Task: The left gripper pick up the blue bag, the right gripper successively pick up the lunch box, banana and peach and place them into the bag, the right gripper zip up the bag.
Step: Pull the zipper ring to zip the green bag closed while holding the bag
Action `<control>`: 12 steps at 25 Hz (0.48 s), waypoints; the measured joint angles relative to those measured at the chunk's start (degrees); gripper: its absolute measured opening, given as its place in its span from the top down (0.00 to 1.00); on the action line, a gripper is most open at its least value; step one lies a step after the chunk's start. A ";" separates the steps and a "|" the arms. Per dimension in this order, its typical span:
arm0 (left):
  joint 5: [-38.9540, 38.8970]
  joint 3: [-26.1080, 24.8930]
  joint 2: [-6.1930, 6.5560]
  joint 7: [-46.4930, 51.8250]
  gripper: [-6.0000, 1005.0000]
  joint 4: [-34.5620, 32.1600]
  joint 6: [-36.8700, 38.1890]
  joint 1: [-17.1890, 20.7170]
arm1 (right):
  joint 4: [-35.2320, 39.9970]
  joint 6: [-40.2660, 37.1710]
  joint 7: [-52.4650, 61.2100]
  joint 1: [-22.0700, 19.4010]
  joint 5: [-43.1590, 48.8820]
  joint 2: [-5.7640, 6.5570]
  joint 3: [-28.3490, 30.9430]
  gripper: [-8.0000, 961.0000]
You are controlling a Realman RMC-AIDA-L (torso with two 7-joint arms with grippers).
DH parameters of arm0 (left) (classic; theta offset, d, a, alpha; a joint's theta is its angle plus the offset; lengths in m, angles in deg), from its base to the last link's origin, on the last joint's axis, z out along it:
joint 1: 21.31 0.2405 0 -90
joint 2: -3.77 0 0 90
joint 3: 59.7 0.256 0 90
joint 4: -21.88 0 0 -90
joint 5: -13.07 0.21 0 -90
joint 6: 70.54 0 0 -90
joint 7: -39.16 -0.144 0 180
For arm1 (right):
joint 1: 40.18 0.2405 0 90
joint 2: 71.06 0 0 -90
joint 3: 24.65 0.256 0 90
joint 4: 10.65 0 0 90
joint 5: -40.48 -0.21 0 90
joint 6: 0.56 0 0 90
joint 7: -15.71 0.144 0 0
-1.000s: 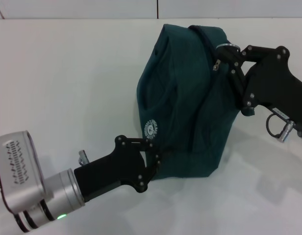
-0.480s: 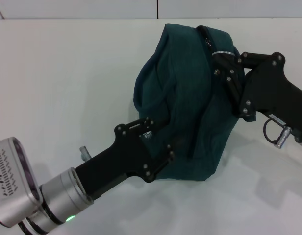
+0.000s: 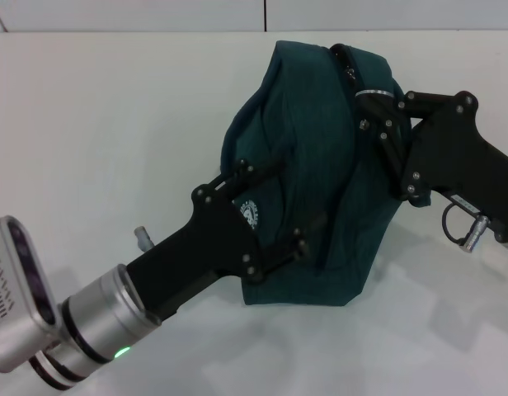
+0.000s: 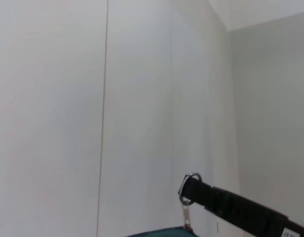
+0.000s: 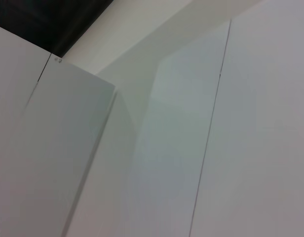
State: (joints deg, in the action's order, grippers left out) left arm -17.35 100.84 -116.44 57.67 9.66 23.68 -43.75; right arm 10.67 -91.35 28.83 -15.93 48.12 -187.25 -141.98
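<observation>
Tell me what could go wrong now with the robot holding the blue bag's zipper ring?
1. The right gripper only hooks the thin metal ring; it might slip out.
2. The left gripper no longer holds the blue bag, so the soft cloth could sag or slide while the zipper is pulled.

At five o'clock, a black gripper finger [image 4: 236,207] hooks a metal ring pull [image 4: 187,186]; the teal fabric bag edge [image 4: 162,232] sits at six o'clock.
</observation>
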 joint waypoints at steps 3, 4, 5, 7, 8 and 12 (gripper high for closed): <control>-0.23 -0.03 -0.12 0.01 0.32 -0.03 -1.50 -0.51 | 0.03 -0.06 -0.02 -0.10 0.00 0.00 0.00 0.98; -0.26 -0.04 -0.14 0.01 0.31 -0.03 -1.87 -0.68 | 0.04 -0.11 -0.02 -0.17 0.00 0.00 0.00 0.98; -0.30 -0.04 -0.15 0.02 0.29 -0.04 -2.08 -0.77 | 0.04 -0.16 -0.03 -0.23 0.00 0.00 -0.01 0.98; -0.34 -0.05 -0.15 0.03 0.27 -0.05 -2.26 -0.78 | 0.04 -0.23 -0.03 -0.31 0.00 0.00 -0.05 0.98; -0.36 -0.05 -0.15 0.02 0.29 -0.06 -2.27 -0.78 | 0.04 -0.25 -0.03 -0.32 0.00 0.00 -0.10 0.98; -0.39 -0.05 -0.14 -0.33 0.38 -0.09 -2.29 -0.65 | 0.04 -0.28 -0.03 -0.39 -0.01 0.00 -0.45 0.98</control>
State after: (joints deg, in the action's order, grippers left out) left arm -17.74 100.79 -116.59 57.34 9.58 21.38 -44.41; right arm 10.71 -91.62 28.80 -16.32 48.11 -187.25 -142.43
